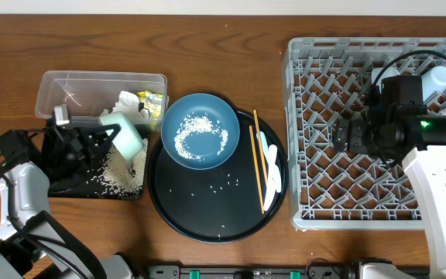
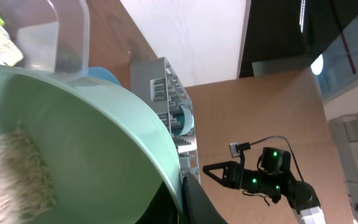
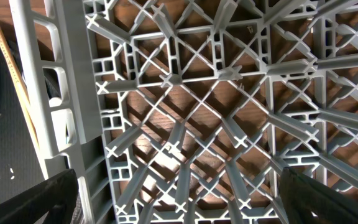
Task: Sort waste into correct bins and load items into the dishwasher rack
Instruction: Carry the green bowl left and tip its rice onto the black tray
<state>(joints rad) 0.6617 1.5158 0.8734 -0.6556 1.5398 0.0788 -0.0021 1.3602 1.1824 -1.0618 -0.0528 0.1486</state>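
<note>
Left gripper point(image 1: 105, 137) is clamped on the small bowl point(image 1: 128, 133), which is tipped over the black tray point(image 1: 59, 186) at the table's point(image 1: 223, 31) left edge. Rice point(image 1: 122, 175) is piled on that tray. Right gripper point(image 1: 339, 138) hangs wide open over the rack point(image 1: 294, 116), holding nothing. Big bowl point(image 1: 204, 116) sits on the round tray point(image 1: 200, 213) mid-table.
</note>
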